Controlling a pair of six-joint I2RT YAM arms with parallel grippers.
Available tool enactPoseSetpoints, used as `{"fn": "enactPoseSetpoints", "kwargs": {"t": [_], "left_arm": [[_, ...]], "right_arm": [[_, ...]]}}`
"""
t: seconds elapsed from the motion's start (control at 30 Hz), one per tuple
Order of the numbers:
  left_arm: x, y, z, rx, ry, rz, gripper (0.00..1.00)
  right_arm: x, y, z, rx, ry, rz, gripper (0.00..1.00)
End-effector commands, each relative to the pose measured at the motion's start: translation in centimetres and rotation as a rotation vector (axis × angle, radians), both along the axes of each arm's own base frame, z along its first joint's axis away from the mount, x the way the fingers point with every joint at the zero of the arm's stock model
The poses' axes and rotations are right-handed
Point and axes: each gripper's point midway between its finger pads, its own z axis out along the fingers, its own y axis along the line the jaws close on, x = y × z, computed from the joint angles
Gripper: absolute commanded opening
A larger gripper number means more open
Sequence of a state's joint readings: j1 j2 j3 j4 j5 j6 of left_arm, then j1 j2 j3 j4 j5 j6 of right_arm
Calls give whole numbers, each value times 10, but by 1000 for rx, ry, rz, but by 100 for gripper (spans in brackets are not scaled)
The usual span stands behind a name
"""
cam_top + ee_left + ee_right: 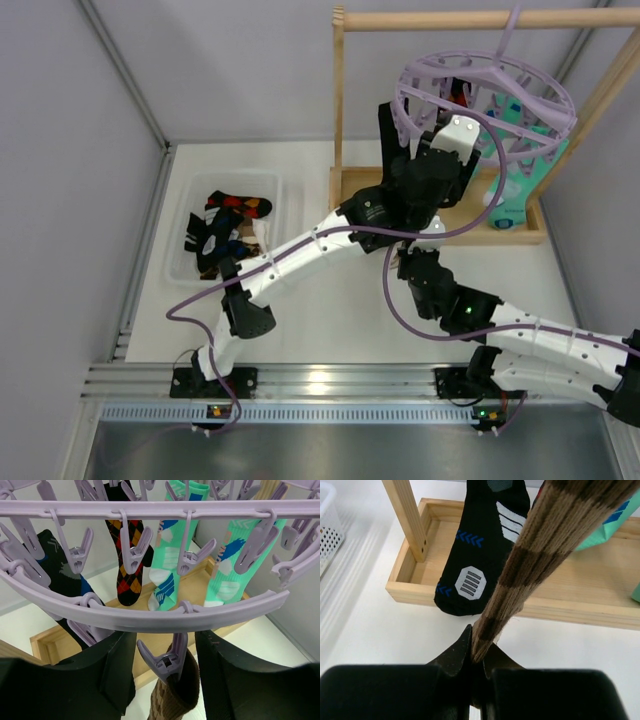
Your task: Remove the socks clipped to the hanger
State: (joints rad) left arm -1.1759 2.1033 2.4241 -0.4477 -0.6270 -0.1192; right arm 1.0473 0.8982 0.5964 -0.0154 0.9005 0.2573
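Note:
The lilac hanger [487,95] hangs from the wooden rail at the back right. My left gripper [165,672] is raised under its rim [150,617], open, with one jaw on each side of a clip peg [167,660] that pinches the cuff of a brown checked sock [172,695]. My right gripper [477,655] is lower and shut on that sock's other end [540,550], which is pulled taut. A black sock with orange-red diamonds [127,555], two turquoise socks [170,560] and a black sock [480,550] still hang clipped. The top view shows the left gripper [447,140] and the right gripper [413,258].
A white basket [176,250] at the left holds several loose socks. The wooden frame's base tray [355,190] lies under the hanger, with its post [409,520] and top rail [450,19]. Grey walls close in on both sides.

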Motion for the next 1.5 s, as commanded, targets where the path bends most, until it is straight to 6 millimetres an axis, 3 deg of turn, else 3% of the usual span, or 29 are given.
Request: {"fn": "enactPoseSetpoints", "kwargs": {"t": [0.0,0.33,0.43,0.47,0.5,0.63,0.7,1.0,1.07,1.1,1.13,1.17,1.2,1.33,1.47], "left_arm": [[8,3,25,-76,-41,22,54],[12,6,27,-78,-41,19,15],[11,7,26,-78,-36,13,16],[9,6,26,-80,-33,0,30],[6,6,23,-78,-23,-10,34],[2,11,20,-78,-4,-15,35],[1,13,22,-76,-7,-21,27],[-2,15,35,-107,-16,-30,18],[-2,14,34,-108,-12,-36,27],[-4,14,35,-111,-9,-43,45],[-5,14,32,-107,-4,-48,53],[-6,16,31,-105,1,-47,70],[-6,19,29,-99,6,-38,94],[-8,41,17,-63,23,17,98],[-13,85,-2,-1,40,108,98]], "right_arm": [[-2,13,23,73,-35,25,0],[-7,6,16,98,-29,16,0],[-11,2,12,131,-27,16,0],[-14,-1,4,111,-10,19,0],[-16,-4,6,129,-14,24,0],[-28,2,-1,160,-4,128,0],[-35,4,-17,153,37,168,0],[-53,13,-45,180,131,264,0],[-54,13,-48,172,143,263,0],[-55,15,-50,178,150,272,0],[-57,19,-49,190,154,292,0],[-58,21,-49,200,155,304,0],[-61,26,-49,210,161,336,0],[-65,30,-40,256,141,368,0],[-63,30,-36,244,127,374,0]]}}
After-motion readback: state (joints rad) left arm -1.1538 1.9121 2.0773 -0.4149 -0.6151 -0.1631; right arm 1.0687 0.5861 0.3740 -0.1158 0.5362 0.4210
